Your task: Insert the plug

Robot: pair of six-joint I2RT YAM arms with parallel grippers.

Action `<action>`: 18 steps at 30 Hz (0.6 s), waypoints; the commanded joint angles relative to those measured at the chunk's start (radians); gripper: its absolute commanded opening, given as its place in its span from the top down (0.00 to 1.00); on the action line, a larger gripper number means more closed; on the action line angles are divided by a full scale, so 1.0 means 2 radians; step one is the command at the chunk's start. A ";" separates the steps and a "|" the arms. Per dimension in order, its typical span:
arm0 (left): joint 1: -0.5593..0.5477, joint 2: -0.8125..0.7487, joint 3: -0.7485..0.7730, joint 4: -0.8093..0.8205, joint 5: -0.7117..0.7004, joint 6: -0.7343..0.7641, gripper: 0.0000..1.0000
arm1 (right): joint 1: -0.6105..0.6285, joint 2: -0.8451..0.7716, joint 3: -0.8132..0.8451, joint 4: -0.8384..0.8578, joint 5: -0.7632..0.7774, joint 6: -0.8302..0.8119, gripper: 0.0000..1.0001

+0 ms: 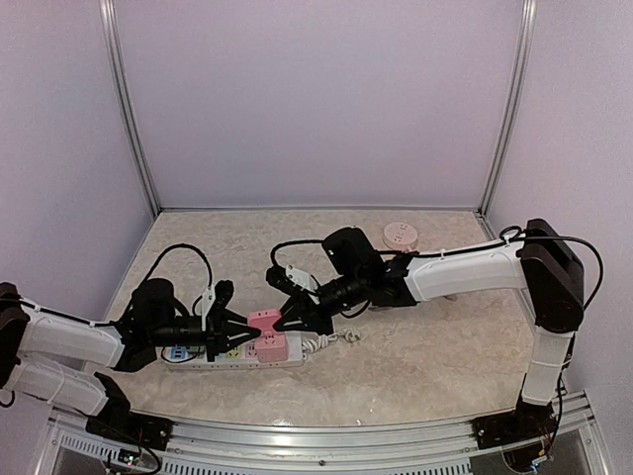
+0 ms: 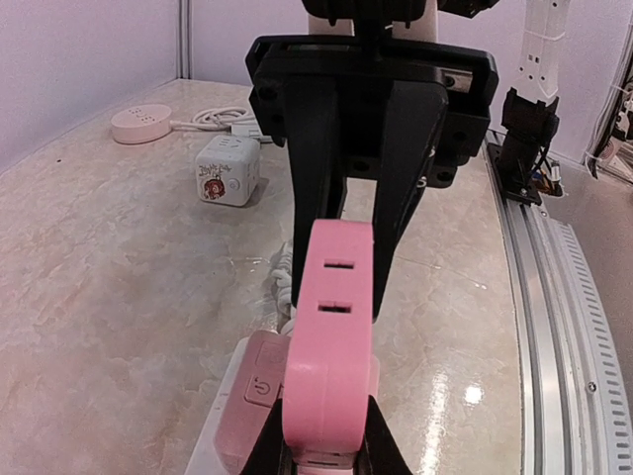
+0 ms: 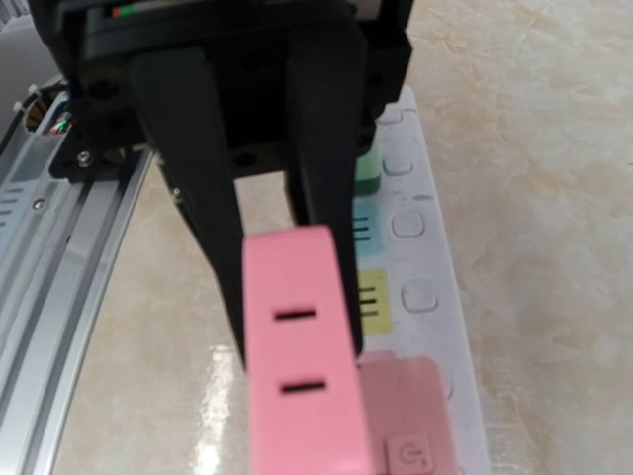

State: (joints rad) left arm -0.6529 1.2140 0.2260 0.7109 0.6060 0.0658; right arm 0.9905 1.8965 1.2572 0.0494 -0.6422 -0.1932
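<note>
Both arms reach low and nearly level toward each other, the right arm point(image 1: 465, 269) stretched long, the left arm point(image 1: 69, 341) folded short. Just below their meeting fingertips lies the white power strip point(image 1: 213, 362) with coloured sockets and a pink end bearing a button. Between the grippers sits the pink plug point(image 1: 264, 319), a smooth block with two dark slots on top, its long axis running from one gripper to the other. The left gripper point(image 1: 237, 332) is clamped on one end. The right gripper point(image 1: 287, 319) has its fingers point(image 2: 312, 168) flanking the other end and pinching it.
</note>
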 commanded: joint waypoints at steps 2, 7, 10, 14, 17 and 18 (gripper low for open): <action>0.009 0.015 0.018 0.000 -0.029 0.019 1.00 | 0.003 0.014 0.001 0.011 0.019 0.013 1.00; 0.018 0.018 0.020 -0.006 -0.027 0.025 1.00 | 0.004 0.018 0.001 0.012 0.022 0.013 1.00; 0.020 0.021 0.022 -0.008 -0.023 0.027 1.00 | 0.003 0.021 0.002 0.012 0.021 0.013 1.00; 0.020 0.023 0.022 -0.008 -0.017 0.029 1.00 | 0.003 0.022 0.005 0.007 0.020 0.013 1.00; 0.019 0.024 0.020 -0.004 -0.017 0.034 1.00 | 0.003 0.019 0.001 0.006 0.022 0.014 1.00; 0.019 0.024 0.020 -0.001 -0.018 0.037 1.00 | 0.003 0.017 0.000 0.006 0.023 0.015 1.00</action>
State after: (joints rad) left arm -0.6224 1.2507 0.2382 0.7086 0.6376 0.1104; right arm 0.9859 1.9171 1.2572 0.0746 -0.6327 -0.1967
